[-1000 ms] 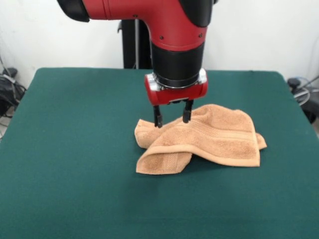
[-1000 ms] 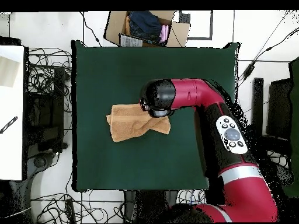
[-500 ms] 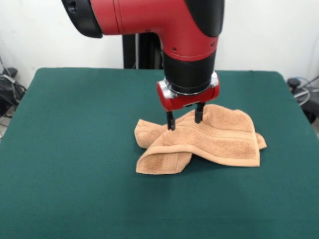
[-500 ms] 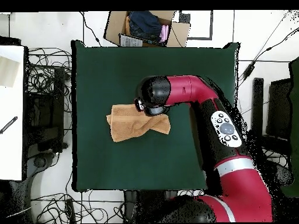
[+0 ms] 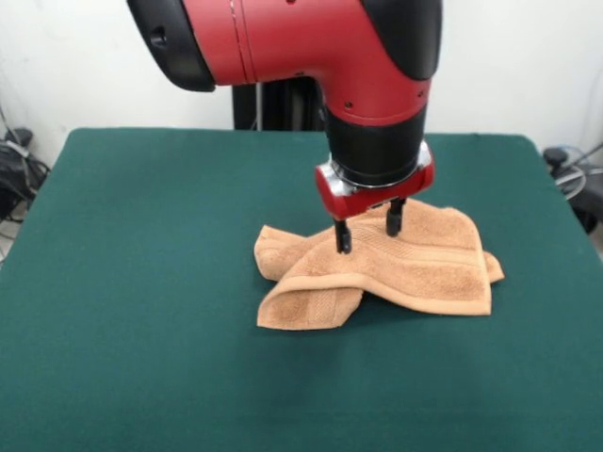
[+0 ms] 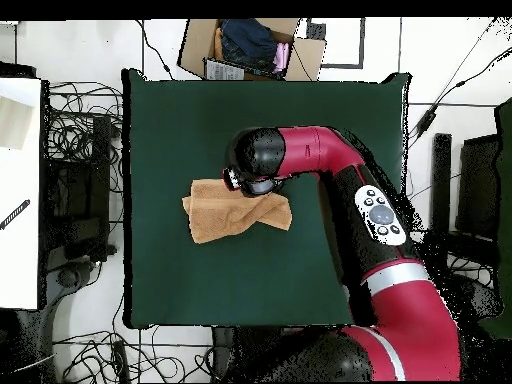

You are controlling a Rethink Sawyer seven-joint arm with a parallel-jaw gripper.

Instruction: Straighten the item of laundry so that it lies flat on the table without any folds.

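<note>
- Here we see the fingers spread apart, holding nothing, tips well above the towel.
- The towel lies crumpled on the green bench.

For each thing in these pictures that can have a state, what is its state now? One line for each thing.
Towel: crumpled, one corner folded over at the front, not flat.
Gripper: open, jaws spread, tips well above the towel's front edge, holding nothing.
Table: bare green cloth around the towel.
Cardboard box: open, clothes inside, off the table.
</note>
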